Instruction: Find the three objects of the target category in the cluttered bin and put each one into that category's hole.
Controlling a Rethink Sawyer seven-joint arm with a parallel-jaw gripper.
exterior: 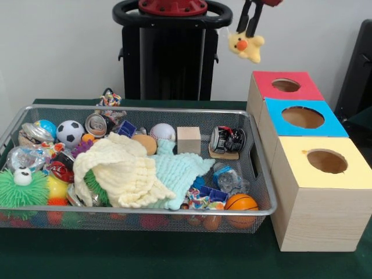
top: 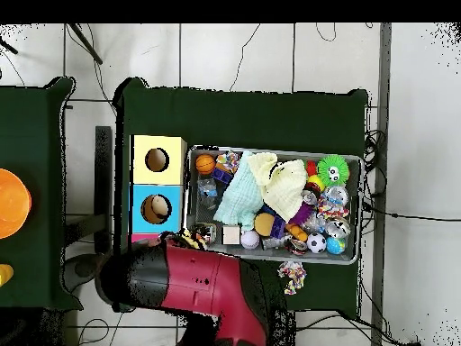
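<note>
Gripper (exterior: 251, 30) clamps a yellow plush duck (exterior: 246, 46), high above the bin's far right corner, left of the red box. Delivery 1 not yet dropped; mesh bin (exterior: 139, 210) stays crowded, remaining targets unidentified.

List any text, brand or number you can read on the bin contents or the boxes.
None can be read.
Crushed can: printed markings, too blurred to read.
Second can: nothing legible.
Red box, blue box, yellow box: plain coloured tops, no lettering.
</note>
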